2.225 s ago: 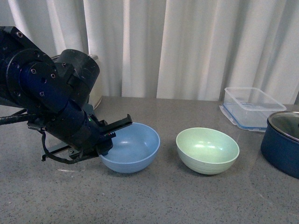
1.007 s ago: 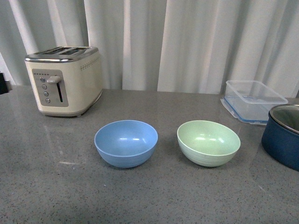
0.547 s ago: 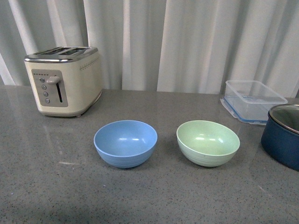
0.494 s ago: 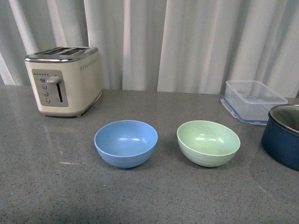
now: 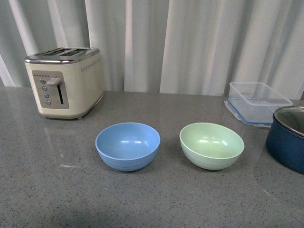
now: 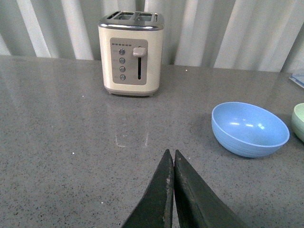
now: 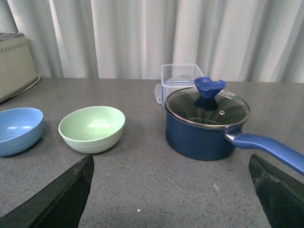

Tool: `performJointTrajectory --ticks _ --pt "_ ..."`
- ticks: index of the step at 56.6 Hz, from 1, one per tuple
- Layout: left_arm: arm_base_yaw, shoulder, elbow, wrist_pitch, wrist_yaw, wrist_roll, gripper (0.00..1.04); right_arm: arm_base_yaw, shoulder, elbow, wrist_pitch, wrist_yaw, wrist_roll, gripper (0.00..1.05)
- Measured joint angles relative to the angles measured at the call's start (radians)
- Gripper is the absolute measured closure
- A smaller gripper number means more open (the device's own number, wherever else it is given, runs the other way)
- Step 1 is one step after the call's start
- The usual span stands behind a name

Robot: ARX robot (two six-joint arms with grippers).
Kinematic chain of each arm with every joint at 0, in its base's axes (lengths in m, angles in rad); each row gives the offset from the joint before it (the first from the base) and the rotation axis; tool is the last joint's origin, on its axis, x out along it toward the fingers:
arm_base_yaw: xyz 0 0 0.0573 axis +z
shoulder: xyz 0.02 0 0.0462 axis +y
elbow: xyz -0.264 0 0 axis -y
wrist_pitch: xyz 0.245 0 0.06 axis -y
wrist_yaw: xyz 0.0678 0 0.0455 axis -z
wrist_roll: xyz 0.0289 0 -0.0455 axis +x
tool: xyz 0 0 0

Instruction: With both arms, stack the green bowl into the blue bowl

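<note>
The blue bowl [image 5: 128, 145] and the green bowl [image 5: 212, 145] stand side by side and empty on the grey counter, blue on the left, a small gap between them. No arm shows in the front view. In the left wrist view my left gripper [image 6: 172, 154] is shut and empty, pulled back from the blue bowl [image 6: 250, 128]. In the right wrist view my right gripper [image 7: 171, 166] is wide open and empty, its fingers [image 7: 61, 197] at the frame edges; the green bowl [image 7: 92, 128] and blue bowl [image 7: 18, 130] lie ahead of it.
A cream toaster [image 5: 64, 81] stands at the back left. A clear plastic container [image 5: 256, 102] and a dark navy pot [image 5: 288, 137] with a glass lid and long blue handle [image 7: 268, 147] stand at the right.
The left arm, which stood at the blue bowl's left rim 2.2 s ago, has drawn back out of the front view. The bowls have stayed in place since.
</note>
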Motion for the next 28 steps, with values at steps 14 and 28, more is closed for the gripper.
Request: performJointTrajectory --ticks 14,28 --pt "0.000 -0.164 -0.001 -0.147 0.000 0.000 1.01 0.000 0.000 0.000 0.000 0.000 0.000 0.10" --pt "0.000 -0.293 -0.001 -0.269 0.000 0.000 1.01 0.000 0.000 0.000 0.000 0.000 0.000 0.10"
